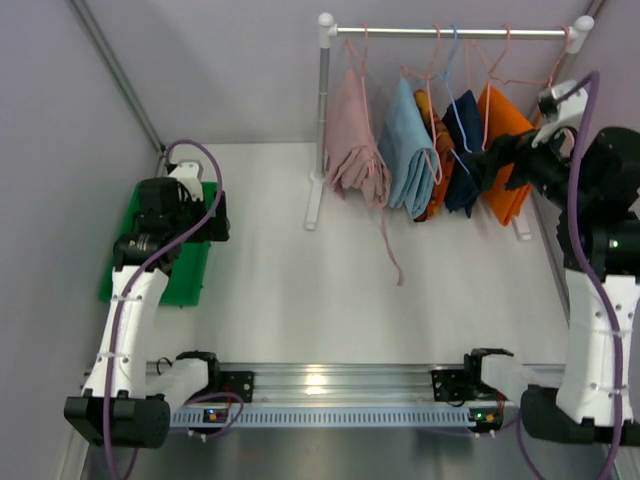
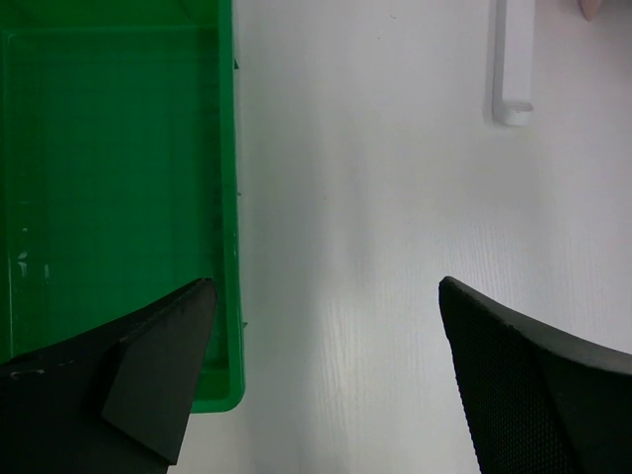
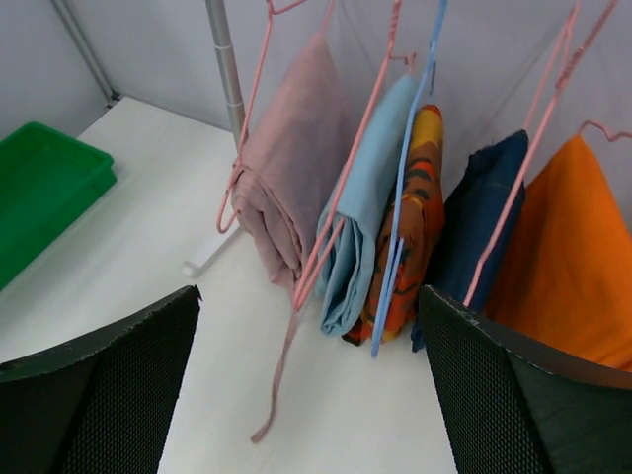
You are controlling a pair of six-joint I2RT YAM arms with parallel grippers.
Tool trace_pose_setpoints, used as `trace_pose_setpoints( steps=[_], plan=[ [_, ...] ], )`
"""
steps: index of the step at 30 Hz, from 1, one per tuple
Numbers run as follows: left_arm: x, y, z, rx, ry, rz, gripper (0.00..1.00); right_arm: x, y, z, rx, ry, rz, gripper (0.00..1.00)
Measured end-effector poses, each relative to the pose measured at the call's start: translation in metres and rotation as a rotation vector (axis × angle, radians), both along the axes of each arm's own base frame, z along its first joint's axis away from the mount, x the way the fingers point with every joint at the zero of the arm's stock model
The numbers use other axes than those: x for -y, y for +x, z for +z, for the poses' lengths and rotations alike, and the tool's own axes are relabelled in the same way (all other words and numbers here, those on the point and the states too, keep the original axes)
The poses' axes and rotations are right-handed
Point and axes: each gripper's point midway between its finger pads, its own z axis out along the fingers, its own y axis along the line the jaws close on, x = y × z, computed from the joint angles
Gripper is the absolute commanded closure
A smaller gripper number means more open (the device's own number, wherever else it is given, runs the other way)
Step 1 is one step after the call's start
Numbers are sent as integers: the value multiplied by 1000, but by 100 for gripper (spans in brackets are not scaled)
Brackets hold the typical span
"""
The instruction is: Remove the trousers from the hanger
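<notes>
Five folded trousers hang on wire hangers from the rail (image 1: pixel 450 32): dusty pink (image 1: pixel 355 140), light blue (image 1: pixel 408 150), orange-and-red patterned (image 1: pixel 438 175), navy (image 1: pixel 462 145) and plain orange (image 1: pixel 505 150). The right wrist view shows them as pink (image 3: pixel 286 178), light blue (image 3: pixel 360 227), patterned (image 3: pixel 420 197), navy (image 3: pixel 484 217) and orange (image 3: pixel 573 257). My right gripper (image 1: pixel 492 160) is open and empty, raised in front of the navy and orange trousers; its jaws (image 3: pixel 308 296) stand wide apart. My left gripper (image 1: pixel 215 215) is open and empty (image 2: pixel 326 286), far left above the tray edge.
A green tray (image 1: pixel 190 270) lies at the left, also in the left wrist view (image 2: pixel 99 148). The rack's white post (image 1: pixel 323 100) and foot (image 2: pixel 513 69) stand at the back. A pink drawstring (image 3: pixel 276 385) trails from the pink trousers onto the table.
</notes>
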Motion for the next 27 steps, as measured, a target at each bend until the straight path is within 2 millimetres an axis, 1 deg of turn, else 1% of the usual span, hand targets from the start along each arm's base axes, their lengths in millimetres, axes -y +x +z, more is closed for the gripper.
trace_pose_setpoints(
  steps=[2,3,5,7,10,12,14,16,18,21,24,27],
  plan=[
    [1,1,1,3,-8,2,1,-14,18,8,-14,8,52,14],
    [1,2,2,3,-10,3,1,-25,27,12,-17,8,85,14],
    [2,6,6,10,-16,7,1,-54,41,18,-22,5,164,15],
    [2,11,10,14,-27,15,1,-82,50,24,-19,2,230,18],
    [5,17,13,18,-48,20,1,-116,61,26,-27,13,298,23],
    [7,17,13,15,-64,19,1,-133,71,21,-51,40,312,24],
    [8,18,13,14,-73,19,1,-144,87,11,-87,70,299,25],
    [9,18,14,17,-78,19,1,-152,107,-2,-128,98,272,25],
    [9,19,17,27,-80,19,1,-158,128,-21,-179,117,241,26],
    [10,22,26,52,-83,14,1,-168,155,-49,-249,131,207,25],
    [11,24,33,74,-86,11,1,-177,172,-77,-318,141,186,25],
    [11,23,35,80,-87,11,1,-182,184,-97,-365,156,171,25]
  ],
)
